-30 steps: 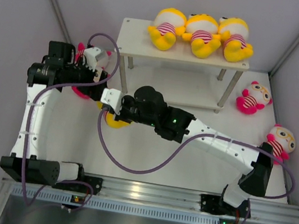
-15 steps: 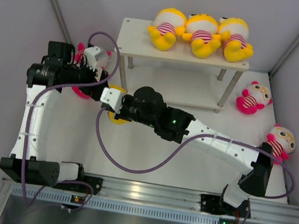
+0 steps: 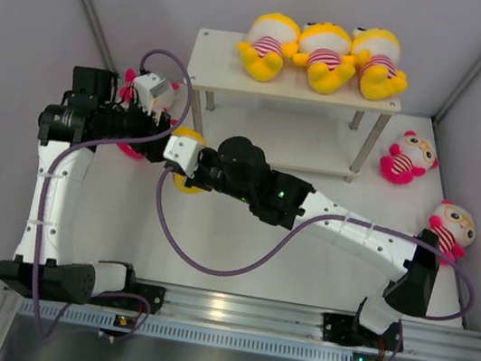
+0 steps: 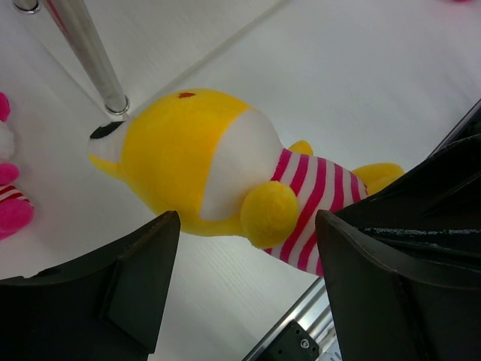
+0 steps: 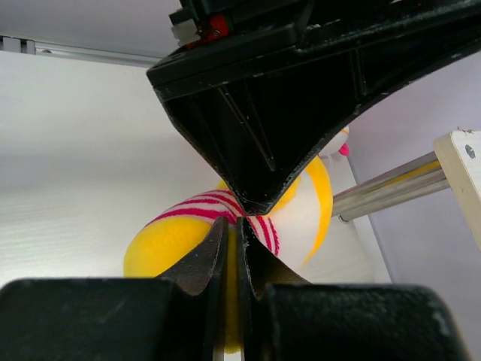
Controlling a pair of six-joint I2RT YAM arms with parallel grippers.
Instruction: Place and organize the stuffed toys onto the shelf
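Observation:
My right gripper [image 3: 182, 157] is shut on a yellow doll [image 3: 188, 181] in a striped shirt, holding it just left of the shelf [image 3: 218, 62]. In the right wrist view the fingers [image 5: 235, 226] pinch the doll's [image 5: 169, 241] yellow fabric. My left gripper [image 3: 159, 126] is open right beside it. In the left wrist view its fingers [image 4: 246, 226] spread wide over the doll [image 4: 188, 150] without touching it. Three yellow dolls [image 3: 320, 56] lie in a row on the shelf's top board.
A pink-limbed doll [image 3: 127, 146] lies under my left arm, its limb showing in the left wrist view [image 4: 11, 210]. Two more pink dolls lie at the right, one by the shelf [image 3: 406, 156] and one near the wall [image 3: 451, 225]. A shelf leg [image 4: 90, 53] stands close behind the held doll.
My right gripper has barely moved and still holds the yellow doll near the shelf's left leg and the left gripper. The left arm has shifted slightly.

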